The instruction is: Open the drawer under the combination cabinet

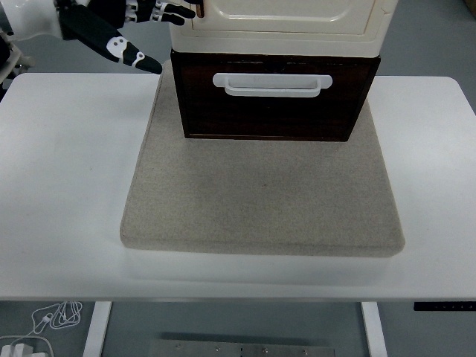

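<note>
A cabinet stands at the back of a beige mat (pixel 260 201). Its cream upper unit (pixel 279 22) sits on a dark brown drawer (pixel 271 108) with a white bar handle (pixel 271 84). The drawer front is flush and closed. My left hand (pixel 137 30) comes in from the top left with fingers spread, holding nothing. Its fingertips (pixel 182 11) reach the upper unit's left edge, and its thumb (pixel 137 59) points toward the drawer's top left corner. My right arm is out of view.
The white table (pixel 67 186) carries the mat in its middle. The mat's front half lies bare before the drawer. A cable lies on the floor (pixel 52 320) below the table's near left corner.
</note>
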